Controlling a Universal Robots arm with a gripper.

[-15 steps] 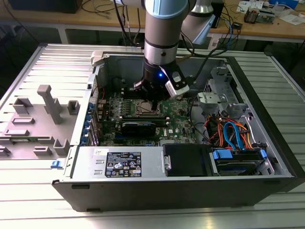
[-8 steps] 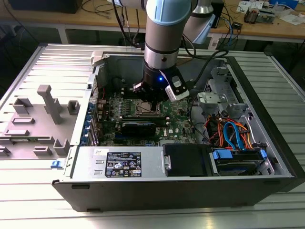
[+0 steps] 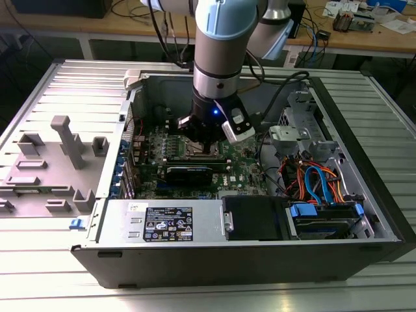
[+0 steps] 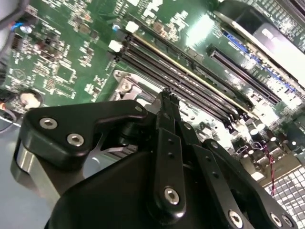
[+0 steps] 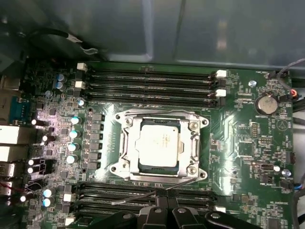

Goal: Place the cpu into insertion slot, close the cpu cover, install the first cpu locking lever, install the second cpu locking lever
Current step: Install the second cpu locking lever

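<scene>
In the first wrist view the silvery cpu lies flat in the insertion slot. The cpu cover is down around it, and the chip shows through the cover's window. A thin wire locking lever sticks out slantwise over the memory slots beside the socket. Its end meets my gripper, whose black fingers are shut together. In the second wrist view the gripper points down just beside a socket corner. In the exterior view the gripper is low over the socket inside the open computer case.
Long black memory slots flank the socket on two sides. A coin battery sits on the board. A long black card, coloured cables and the case walls hem in the arm. A grey fixture stands at the exterior view's left.
</scene>
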